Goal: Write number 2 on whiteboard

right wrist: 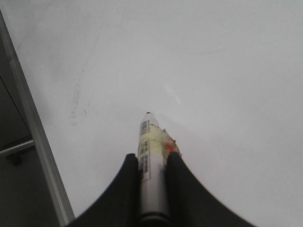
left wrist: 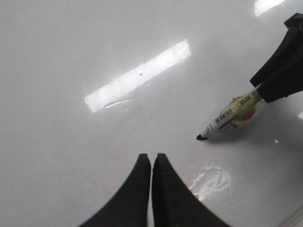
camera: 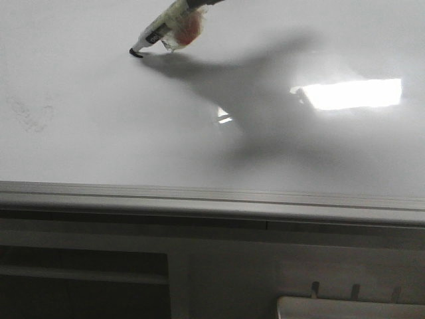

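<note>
White glossy whiteboard [camera: 99, 146] fills the front view, w/ a grey metal rail [camera: 212, 199] along its near edge and a bright rectangular reflection [camera: 352, 93] on its surface. A marker [camera: 163, 30] is clamped between the right gripper [right wrist: 152, 163] fingers, tilted, its black tip touching the board well away from the rail. Only a small black dab [camera: 136, 54] is seen at the tip; no full number 2 is drawn yet. Faint grey smudges [camera: 30, 113] lie nearer the rail. Left gripper [left wrist: 151, 163] is held over bare board near the marker tip, fingers pressed together, nothing gripped.
</note>
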`<state>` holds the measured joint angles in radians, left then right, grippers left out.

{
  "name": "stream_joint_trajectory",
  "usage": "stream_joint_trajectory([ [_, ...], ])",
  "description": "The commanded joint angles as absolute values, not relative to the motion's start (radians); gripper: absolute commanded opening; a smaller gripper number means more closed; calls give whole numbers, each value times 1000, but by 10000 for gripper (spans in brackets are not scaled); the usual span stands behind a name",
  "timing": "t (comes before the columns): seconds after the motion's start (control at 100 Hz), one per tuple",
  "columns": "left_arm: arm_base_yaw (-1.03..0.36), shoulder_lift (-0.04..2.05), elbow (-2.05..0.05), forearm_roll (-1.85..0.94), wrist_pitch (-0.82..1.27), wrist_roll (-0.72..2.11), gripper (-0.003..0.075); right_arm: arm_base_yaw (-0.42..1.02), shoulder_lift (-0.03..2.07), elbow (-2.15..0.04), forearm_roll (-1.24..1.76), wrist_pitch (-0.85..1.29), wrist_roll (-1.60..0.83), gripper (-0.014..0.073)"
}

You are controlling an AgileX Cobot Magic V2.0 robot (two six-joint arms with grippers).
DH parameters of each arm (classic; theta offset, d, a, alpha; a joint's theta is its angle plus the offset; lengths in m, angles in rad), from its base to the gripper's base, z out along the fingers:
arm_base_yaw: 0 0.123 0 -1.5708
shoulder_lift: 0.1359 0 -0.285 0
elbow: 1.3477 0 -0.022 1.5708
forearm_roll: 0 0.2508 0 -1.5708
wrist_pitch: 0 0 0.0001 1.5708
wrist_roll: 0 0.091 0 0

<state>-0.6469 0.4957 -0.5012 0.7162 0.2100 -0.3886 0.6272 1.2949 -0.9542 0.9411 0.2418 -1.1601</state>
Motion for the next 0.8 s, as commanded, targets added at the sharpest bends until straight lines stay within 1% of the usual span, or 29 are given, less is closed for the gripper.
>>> stream_joint_trajectory([
  [0.0,-642,500,-539,723,138,-401,-20,585,1279,-1005,942,166,-1160,-78],
  [0.11,-642,500,-539,723,138,-401,-20,537,1243,-1009,940,202,-1160,-68],
  [0.21,-642,500,-539,723,138,-401,-20,469,1202,-1005,940,300,-1147,-48],
  [0.33,-642,500,-539,723,138,-401,-20,413,1176,-968,832,396,-1033,-48],
  [0.38,-642,500,-539,723,138,-401,-20,409,1174,-941,782,410,-974,-48],
  [0.44,-642,500,-539,723,138,-401,-20,409,1172,-909,778,421,-968,-48],
  [0.56,-642,500,-539,723,138,-401,-20,464,1185,-878,787,416,-966,-48],
  [0.79,-642,500,-539,723,138,-401,-20,603,1267,-885,787,326,-966,-48],
])
